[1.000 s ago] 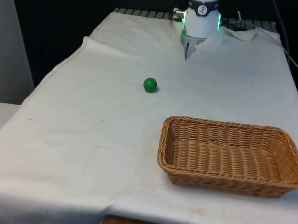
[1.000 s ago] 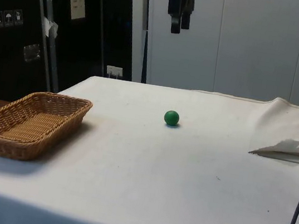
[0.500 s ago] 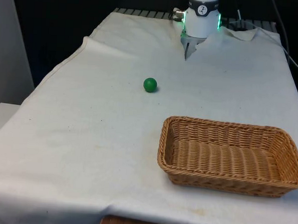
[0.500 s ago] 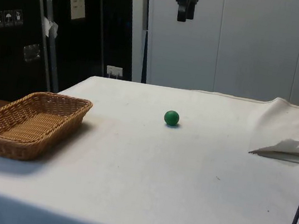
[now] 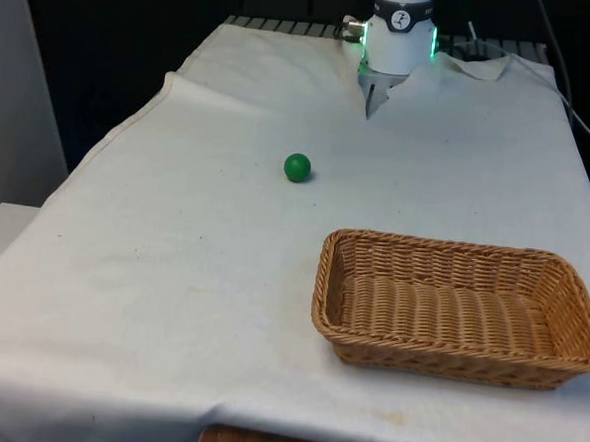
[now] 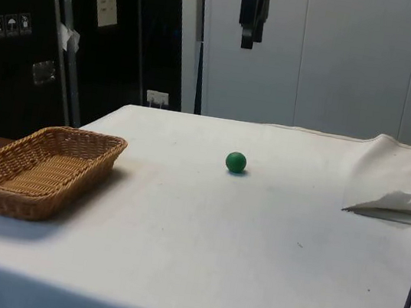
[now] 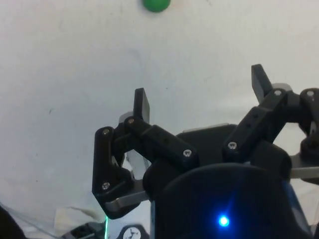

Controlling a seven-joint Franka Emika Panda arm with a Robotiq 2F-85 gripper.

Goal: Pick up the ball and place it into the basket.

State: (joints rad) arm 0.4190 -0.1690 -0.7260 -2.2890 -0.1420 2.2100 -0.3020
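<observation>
- The black two-finger gripper (image 7: pixel 202 94) hangs high above the surface (image 5: pixel 223 277), its fingers (image 7: pixel 142 103) spread wide apart with nothing between them; the side view places it above the ball, near the picture's top edge (image 6: pixel 250 21).
- The small green round ball (image 5: pixel 297 167) rests on the white cloth (image 6: pixel 256 231), well apart from the gripper.
- The rectangular woven wicker basket (image 5: pixel 568 295) stands on the cloth towards the front view's right, nearer that camera than the ball, and it holds nothing.
</observation>
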